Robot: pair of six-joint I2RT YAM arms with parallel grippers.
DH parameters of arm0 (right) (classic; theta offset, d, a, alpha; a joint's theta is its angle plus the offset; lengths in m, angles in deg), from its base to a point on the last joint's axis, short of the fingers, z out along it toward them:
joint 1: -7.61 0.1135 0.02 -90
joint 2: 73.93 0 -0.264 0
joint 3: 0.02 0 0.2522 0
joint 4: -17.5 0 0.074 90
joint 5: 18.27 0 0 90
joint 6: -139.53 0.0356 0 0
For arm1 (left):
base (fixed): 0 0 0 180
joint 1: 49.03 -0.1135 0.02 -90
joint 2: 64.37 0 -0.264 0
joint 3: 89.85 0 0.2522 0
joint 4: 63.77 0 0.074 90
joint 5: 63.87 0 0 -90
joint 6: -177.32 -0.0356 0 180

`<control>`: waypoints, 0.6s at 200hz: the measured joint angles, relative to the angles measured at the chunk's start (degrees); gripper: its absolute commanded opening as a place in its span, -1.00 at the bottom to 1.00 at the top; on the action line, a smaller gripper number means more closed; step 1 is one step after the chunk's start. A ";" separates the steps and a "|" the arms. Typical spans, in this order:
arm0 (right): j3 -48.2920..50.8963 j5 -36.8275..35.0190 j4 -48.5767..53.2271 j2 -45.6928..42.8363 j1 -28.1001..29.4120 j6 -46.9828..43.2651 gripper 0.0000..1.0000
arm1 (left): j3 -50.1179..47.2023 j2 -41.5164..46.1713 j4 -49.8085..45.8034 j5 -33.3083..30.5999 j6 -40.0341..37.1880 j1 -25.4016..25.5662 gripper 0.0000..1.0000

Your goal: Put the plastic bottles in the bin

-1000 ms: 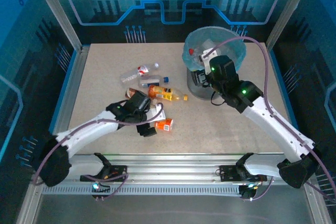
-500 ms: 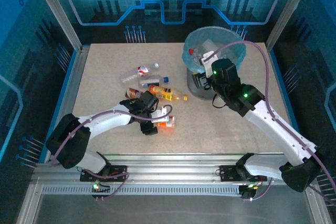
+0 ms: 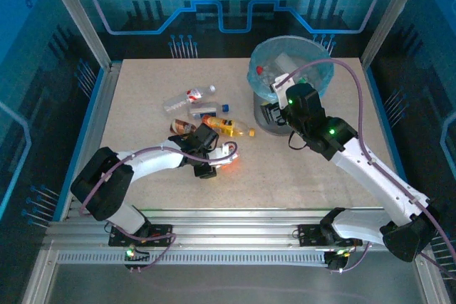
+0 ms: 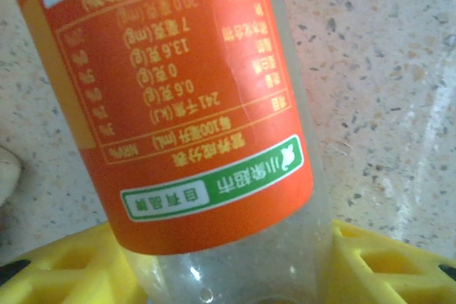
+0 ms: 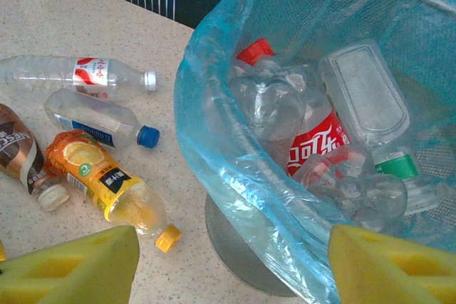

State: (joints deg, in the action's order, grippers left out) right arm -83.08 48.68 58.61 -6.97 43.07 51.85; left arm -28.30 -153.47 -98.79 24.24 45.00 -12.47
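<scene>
My left gripper is closing around a clear bottle with an orange label, which sits between the yellow fingers on the table. From above, that gripper lies at the table's front centre. Four plastic bottles lie loose behind it: a red-and-white-labelled one, a blue-capped one, a brown one and an orange juice one. The grey bin with its blue bag holds several bottles. My right gripper hangs open over the bin's near left rim, holding nothing.
The loose bottles cluster left of the bin. Bare speckled tabletop lies in front of the bin and along the left side. Metal frame posts and a raised blue edge bound the table.
My left gripper has come down and is closing around the orange-labelled bottle. The right arm has shifted only slightly beside the bin, still open.
</scene>
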 measured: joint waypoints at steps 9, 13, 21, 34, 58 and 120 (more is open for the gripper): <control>0.00 0.00 -0.02 -0.07 0.00 0.00 0.44 | -0.17 0.50 0.70 -0.37 0.39 0.00 -0.04; 0.02 0.04 -0.02 -0.11 0.00 -0.02 0.44 | -0.35 0.92 1.11 -0.46 0.59 0.00 -0.05; 0.02 0.17 -0.02 -0.26 0.00 0.00 0.44 | -0.90 2.27 1.95 -0.66 1.05 0.00 -0.06; 0.04 0.26 -0.02 -0.66 0.00 0.04 0.44 | -2.23 5.44 3.30 -0.87 2.01 0.00 -0.07; 0.04 2.23 -0.07 -1.57 -0.02 0.46 0.44 | -5.07 14.62 6.69 -0.48 5.11 0.00 -0.08; 3.23 24.09 -9.38 -5.25 -0.28 1.73 0.60 | -12.13 38.66 23.19 7.63 18.73 0.00 -0.10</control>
State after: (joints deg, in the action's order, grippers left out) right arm -79.85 72.77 49.24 -12.22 42.79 53.58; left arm -40.43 -114.80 -75.60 31.87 63.73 -12.47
